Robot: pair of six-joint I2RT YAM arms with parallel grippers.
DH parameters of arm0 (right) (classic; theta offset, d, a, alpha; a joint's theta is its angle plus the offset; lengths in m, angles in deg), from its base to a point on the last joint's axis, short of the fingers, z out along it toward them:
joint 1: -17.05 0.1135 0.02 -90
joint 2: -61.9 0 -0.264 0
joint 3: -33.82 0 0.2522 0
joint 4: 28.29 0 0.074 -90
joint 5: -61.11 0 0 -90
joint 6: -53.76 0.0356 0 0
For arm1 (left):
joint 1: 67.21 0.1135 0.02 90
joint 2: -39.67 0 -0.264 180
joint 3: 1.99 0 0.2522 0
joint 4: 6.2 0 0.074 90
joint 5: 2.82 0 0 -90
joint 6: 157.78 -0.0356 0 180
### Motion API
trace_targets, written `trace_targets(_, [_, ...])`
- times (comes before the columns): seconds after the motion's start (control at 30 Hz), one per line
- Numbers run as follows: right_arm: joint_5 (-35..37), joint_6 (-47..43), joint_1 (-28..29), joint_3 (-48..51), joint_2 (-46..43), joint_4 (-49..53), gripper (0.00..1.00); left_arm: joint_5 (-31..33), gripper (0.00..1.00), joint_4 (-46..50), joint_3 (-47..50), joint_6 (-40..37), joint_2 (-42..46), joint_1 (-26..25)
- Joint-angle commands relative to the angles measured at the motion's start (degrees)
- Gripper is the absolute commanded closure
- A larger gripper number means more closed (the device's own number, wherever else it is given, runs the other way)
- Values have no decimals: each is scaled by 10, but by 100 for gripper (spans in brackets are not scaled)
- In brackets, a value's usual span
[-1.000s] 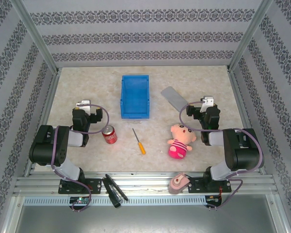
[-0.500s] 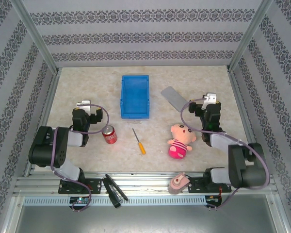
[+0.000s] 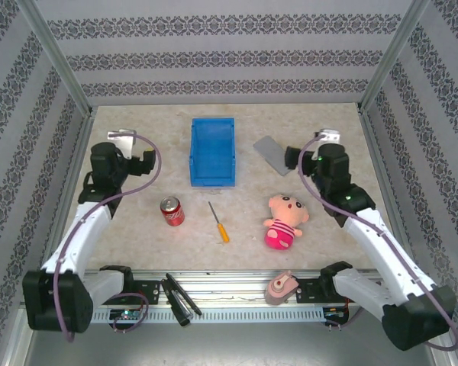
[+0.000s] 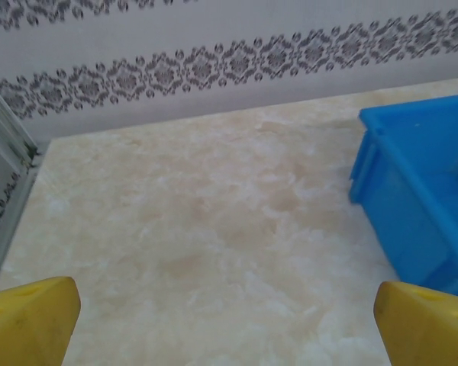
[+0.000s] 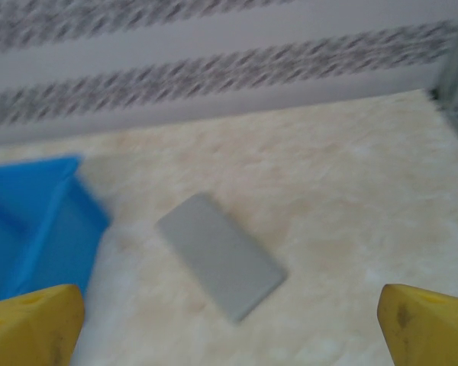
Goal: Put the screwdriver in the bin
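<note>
Beige, marbled counter (image 3: pixel 130 236) underneath everything, walled on three sides with patterned paper. Reaching over it from the near edge, both arms: left claw (image 3: pixel 143 159) out beside the left wall of the bin (image 3: pixel 212 152), right claw (image 3: pixel 293 155) out by the grey slab (image 3: pixel 271 154). Spread wide in each case. In the wrist views, yellow fingertips (image 4: pixel 30 316) parked at opposite lower corners with bare counter between, pinching nothing.

Bright blue, that bin, at far centre, open top up, long side running away from the bases. Pink plush doll (image 3: pixel 284 221) right of centre, with the slab lying flat beyond it. Red soda can (image 3: pixel 172 211) upright left of centre.

Smallest of all, the screwdriver (image 3: pixel 218 222): flat on the counter between can and doll, just short of the bin's near wall and apart from it. Long axis on a diagonal, slim shaft aimed far-left toward the bin, orange handle toward the near right. Set closer to the bases than either claw, inward of both, roughly midway between them, so no clear favourite on nearness. Likely called for next: drawing one claw back and inward, then closing across the handle, crosswise to that diagonal.
</note>
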Motion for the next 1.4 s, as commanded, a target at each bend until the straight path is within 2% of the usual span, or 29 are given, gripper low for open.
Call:
trace_targets(0.0, [39,25,92,-59,-1,219,2,-34,1,259,-94,-56,26,-4])
trace_targets(0.1, [17,61,177,-80,12,288,2,-31,1,378,-176,-73,18,-4])
trace_targets(0.23, [-31,110,284,-70,40,287,11,-29,1,479,-240,-88,3,-4])
trace_targets(0.37, [-96,147,332,-67,111,255,19,-45,1,551,-282,-97,-10,-5])
trace_targets(0.43, [-107,146,348,-70,150,236,20,-49,1,570,-292,-96,-7,-4])
trace_targets(0.6, [-168,132,361,-102,252,220,23,-54,1,593,-288,-95,12,-5])
trace_targets(0.83, [-185,132,381,-141,365,207,29,-46,1,600,-267,-88,37,-4])
trace_targets(1.1, [-167,133,393,-183,464,227,35,-49,1,610,-264,-85,48,-4])
trace_targets(1.37, [-129,142,398,-213,516,251,38,-52,1,609,-260,-81,66,-4])
